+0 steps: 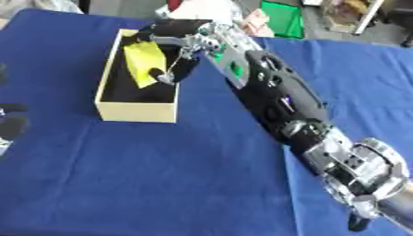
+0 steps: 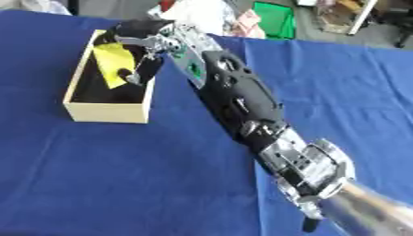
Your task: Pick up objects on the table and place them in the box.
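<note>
A blue cloth [image 1: 161,175] covers the desk, and behind its far edge the floor is cluttered with a green panel [image 1: 284,18] and other odds and ends. Near the far left corner sits the box [image 1: 137,112], pale yellow outside and black within.

Your right arm reaches diagonally from the near right corner up to that box, and your right hand [image 1: 179,44] hangs over its far end, partly inside the opening. The yellow object [image 1: 145,62] is there too, a solid, cube-shaped block tilted inside the box below the hand.

What could go wrong from here, as I judge it: if you lift away while a finger is caught on the yellow block, it could ride back out and drop on the cloth. The hand is also close to the right wall of the box, so a sideways pull may nudge or tip the box, which looks light. Withdraw straight up, I'd suggest.

As for the fingers [image 1: 168,76]: they are curled downward, and they still hold the yellow object, which hangs tilted at their tips.

Your left hand [image 1: 9,126] shows only as a dark shape at the left edge, too little to read.
</note>
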